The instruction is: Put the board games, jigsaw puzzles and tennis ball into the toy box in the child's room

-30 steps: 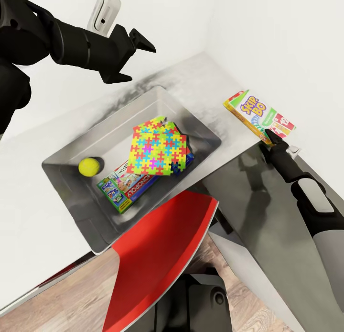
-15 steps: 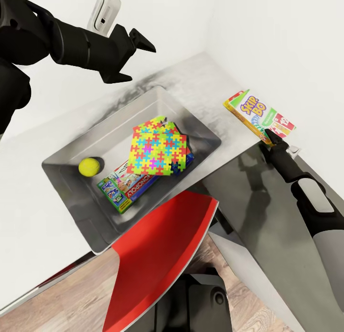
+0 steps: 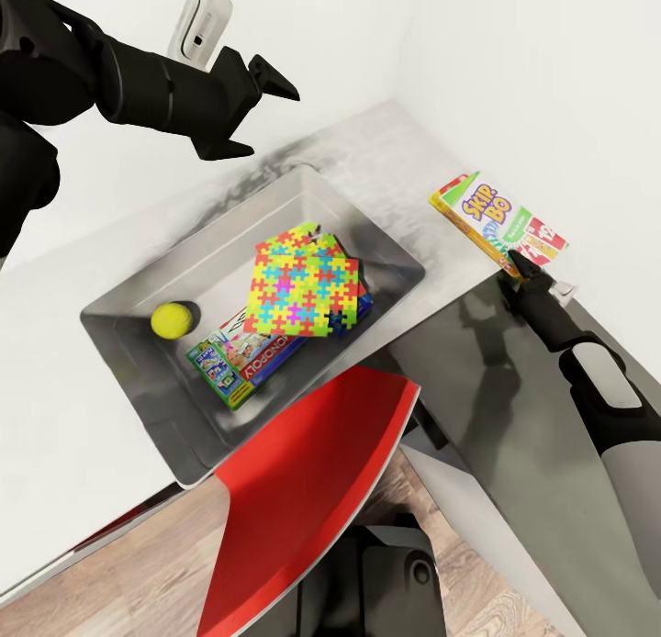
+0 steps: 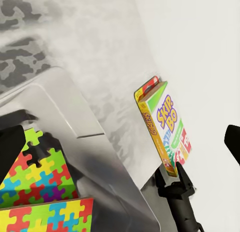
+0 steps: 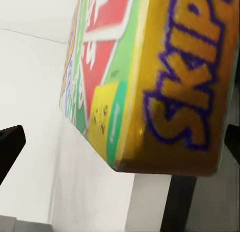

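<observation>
A mottled grey-white table (image 3: 386,150) sits in a corner of plain white walls, with wood floor (image 3: 138,573) below and a red chair (image 3: 303,490) at its edge. The grey toy box (image 3: 184,261) on it holds a tennis ball (image 3: 171,320), a Monopoly box (image 3: 240,354) and two bright jigsaws (image 3: 303,284) that hide most of a blue box beneath. The right gripper (image 3: 525,268) pinches a corner of the Skip-Bo box (image 3: 498,220), raised near the wall right of the toy box; its upper part is cut off in the right wrist view. The left gripper (image 3: 262,100) hangs spread, holding nothing, above the table behind the toy box.
</observation>
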{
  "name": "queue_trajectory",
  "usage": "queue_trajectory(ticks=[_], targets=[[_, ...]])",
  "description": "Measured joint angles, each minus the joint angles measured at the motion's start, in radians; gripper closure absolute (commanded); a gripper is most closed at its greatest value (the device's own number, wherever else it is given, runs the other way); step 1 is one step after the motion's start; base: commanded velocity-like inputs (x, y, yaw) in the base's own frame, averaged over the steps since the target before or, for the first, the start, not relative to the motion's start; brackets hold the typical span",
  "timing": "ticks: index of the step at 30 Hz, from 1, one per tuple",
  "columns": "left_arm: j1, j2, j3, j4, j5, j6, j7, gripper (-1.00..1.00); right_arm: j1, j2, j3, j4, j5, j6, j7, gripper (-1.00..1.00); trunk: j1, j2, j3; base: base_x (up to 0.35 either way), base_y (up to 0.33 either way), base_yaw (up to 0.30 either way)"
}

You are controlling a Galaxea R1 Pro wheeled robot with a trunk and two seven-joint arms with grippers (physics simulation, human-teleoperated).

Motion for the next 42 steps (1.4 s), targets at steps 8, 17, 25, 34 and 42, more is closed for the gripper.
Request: queue_trajectory(ticks=[8,17,25,34,42], targets=[[0.0,0.0,0.0,0.0,0.0,0.0,0.0,-1.0,0.0,0.0,-0.001,0.001,0.0,-0.002,-0.022,-1.0,0.0,0.0,0.0,0.0,0.0,0.0],[0.0,0.0,0.0,0.0,0.0,0.0,0.0,-1.0,0.0,0.0,-0.001,0.002,0.0,-0.003,-0.031,-1.0,0.0,0.0,0.0,0.0,0.0,0.0],[0.0,0.0,0.0,0.0,0.0,0.0,0.0,-1.0,0.0,-0.007,-0.002,0.003,-0.003,-0.003,-0.043,-1.0,0.0,0.0,0.0,0.0,0.0,0.0],[0.0,0.0,0.0,0.0,0.0,0.0,0.0,-1.0,0.0,-0.024,-0.002,0.003,-0.003,-0.003,-0.055,-1.0,0.0,0.0,0.0,0.0,0.0,0.0],[0.0,-0.002,0.0,0.0,0.0,0.0,0.0,-1.0,0.0,-0.037,-0.004,0.013,-0.013,0.0,-0.054,-1.0,0.0,0.0,0.0,0.0,0.0,0.0]])
